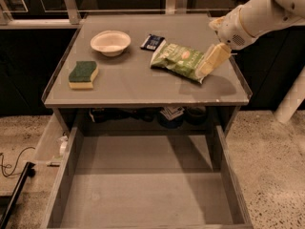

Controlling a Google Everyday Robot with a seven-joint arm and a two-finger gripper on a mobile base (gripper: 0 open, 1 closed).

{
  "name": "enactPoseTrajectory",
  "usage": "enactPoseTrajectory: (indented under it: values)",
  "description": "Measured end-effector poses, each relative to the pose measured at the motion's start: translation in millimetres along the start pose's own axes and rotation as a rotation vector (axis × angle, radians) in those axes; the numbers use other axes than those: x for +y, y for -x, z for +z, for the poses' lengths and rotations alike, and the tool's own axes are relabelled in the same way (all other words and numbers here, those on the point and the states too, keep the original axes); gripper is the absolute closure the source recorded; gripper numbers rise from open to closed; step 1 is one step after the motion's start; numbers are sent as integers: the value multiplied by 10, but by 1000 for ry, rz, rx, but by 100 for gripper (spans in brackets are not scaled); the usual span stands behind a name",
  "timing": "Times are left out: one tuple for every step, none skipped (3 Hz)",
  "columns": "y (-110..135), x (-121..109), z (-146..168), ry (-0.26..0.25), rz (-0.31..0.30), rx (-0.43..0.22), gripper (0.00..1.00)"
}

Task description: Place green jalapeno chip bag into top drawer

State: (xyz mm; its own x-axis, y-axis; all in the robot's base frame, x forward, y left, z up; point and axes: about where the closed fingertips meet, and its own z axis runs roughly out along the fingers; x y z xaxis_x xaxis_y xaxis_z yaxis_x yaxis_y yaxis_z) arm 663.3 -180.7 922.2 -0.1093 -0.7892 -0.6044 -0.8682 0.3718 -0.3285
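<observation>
The grasp step was judged to be in hand. The green jalapeno chip bag (pixel 180 61) was seen lying flat on the worktop (pixel 143 87), toward the 2 o'clock part of its surface. A dark-blue wrapper (pixel 152 41) was seen just beside it at 11 o'clock. The end effector (pixel 213 61) was found at the bag's 3 o'clock end, angled down onto the crinkled edge. It was open, not clamped on the bag. The top drawer (pixel 143 190) was seen pulled out at 6 o'clock, below the worktop. A firm hold on the bag's end was judged to be called for next, then a lift clear of the worktop's front lip and a carry toward 6 o'clock over the drawer. The sponge (pixel 83 74) and bowl (pixel 110 42), at 9 to 10 o'clock, were judged well apart from that path.
</observation>
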Motion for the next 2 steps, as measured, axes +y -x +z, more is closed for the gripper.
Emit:
enactPoseTrajectory:
  values:
    - [-100,-112,194,6,46,10,0]
    - [-109,-168,365,32,66,-3,0]
